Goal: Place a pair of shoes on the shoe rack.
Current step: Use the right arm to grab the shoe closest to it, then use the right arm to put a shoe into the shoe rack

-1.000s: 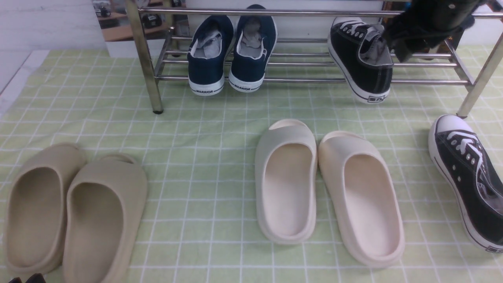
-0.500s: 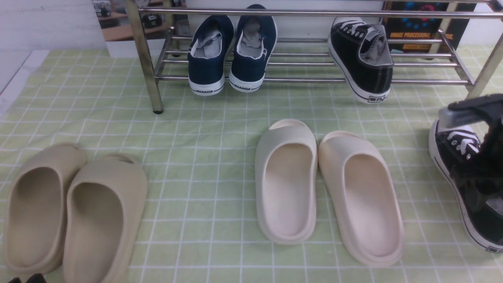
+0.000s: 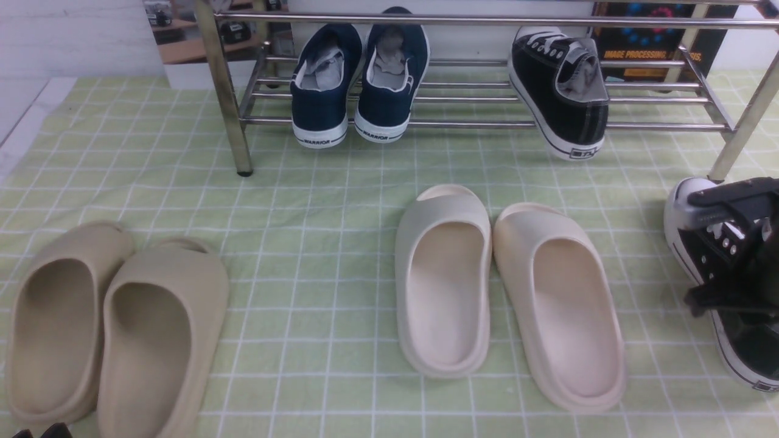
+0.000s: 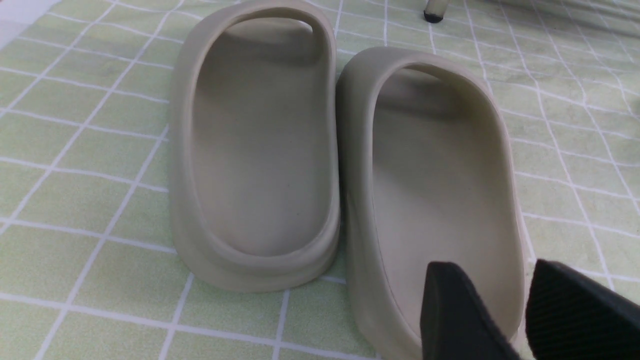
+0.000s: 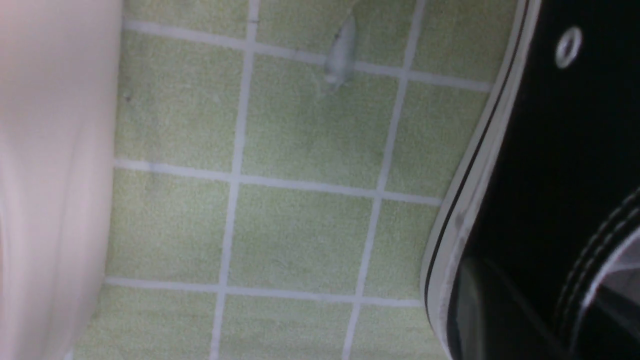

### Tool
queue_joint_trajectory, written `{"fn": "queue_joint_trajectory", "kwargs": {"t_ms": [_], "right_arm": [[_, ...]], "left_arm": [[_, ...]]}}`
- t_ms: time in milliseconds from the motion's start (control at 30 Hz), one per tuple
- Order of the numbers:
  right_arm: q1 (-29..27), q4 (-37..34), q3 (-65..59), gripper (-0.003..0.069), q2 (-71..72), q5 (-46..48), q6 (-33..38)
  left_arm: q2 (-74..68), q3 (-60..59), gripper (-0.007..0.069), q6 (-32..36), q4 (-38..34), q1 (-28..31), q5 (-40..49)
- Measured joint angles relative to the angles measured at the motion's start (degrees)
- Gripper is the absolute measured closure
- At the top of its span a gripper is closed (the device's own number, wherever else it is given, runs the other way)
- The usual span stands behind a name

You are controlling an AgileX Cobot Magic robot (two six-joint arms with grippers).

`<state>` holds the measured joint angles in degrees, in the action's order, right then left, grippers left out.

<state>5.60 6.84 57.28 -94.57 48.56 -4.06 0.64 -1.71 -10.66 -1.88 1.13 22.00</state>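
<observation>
one black sneaker (image 3: 563,91) lies on the shoe rack (image 3: 462,125), set crooked, with its heel hanging over the front bar. its mate, the second black sneaker (image 3: 745,344), is down on the checked cloth (image 3: 316,201) at the far right, its white toe just beside the rack's right leg (image 3: 739,134).

the right gripper (image 3: 700,249) sits at the side of that second sneaker's ankle opening. we cannot tell whether its jaws are pinching the canvas or only straddling it. the left gripper (image 4: 495,285) hangs spread and empty above the beige slippers (image 4: 260,150).

we judge the pick-up to be the step in hand, and the risks start there:
- soft canvas may fold under the jaws, so the shoe could droop or slip out on the lift.
- the toe is close enough to the leg to catch on it.
- the top rail is low and could snag the shoe on the way in.
- setting it down could nudge the overhanging first sneaker off the bar.
</observation>
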Motion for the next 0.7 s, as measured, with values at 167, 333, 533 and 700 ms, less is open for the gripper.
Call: {"fn": "queue_joint_trajectory", "kwargs": {"t_ms": [167,333,533,700], "right_arm": [[0.32,0.13,1.19,0.0645,0.58,2.48,0.05],[3.16,-1.92,6.72,0.0645,5.01,9.71,2.38],[4.02,-2.89,17.01,0.0645,5.1,11.4,5.57],[4.02,-1.42,26.54,0.0645,-0.88,11.87,7.28]], "left_arm": [[0.0,0.0,0.0386,0.0,0.0,0.0,0.0],[0.0,0.0,0.0386,0.0,0.0,0.0,0.0],[0.0,0.0,0.0386,0.0,0.0,0.0,0.0],[0.0,0.0,0.0386,0.0,0.0,0.0,0.0]]}}
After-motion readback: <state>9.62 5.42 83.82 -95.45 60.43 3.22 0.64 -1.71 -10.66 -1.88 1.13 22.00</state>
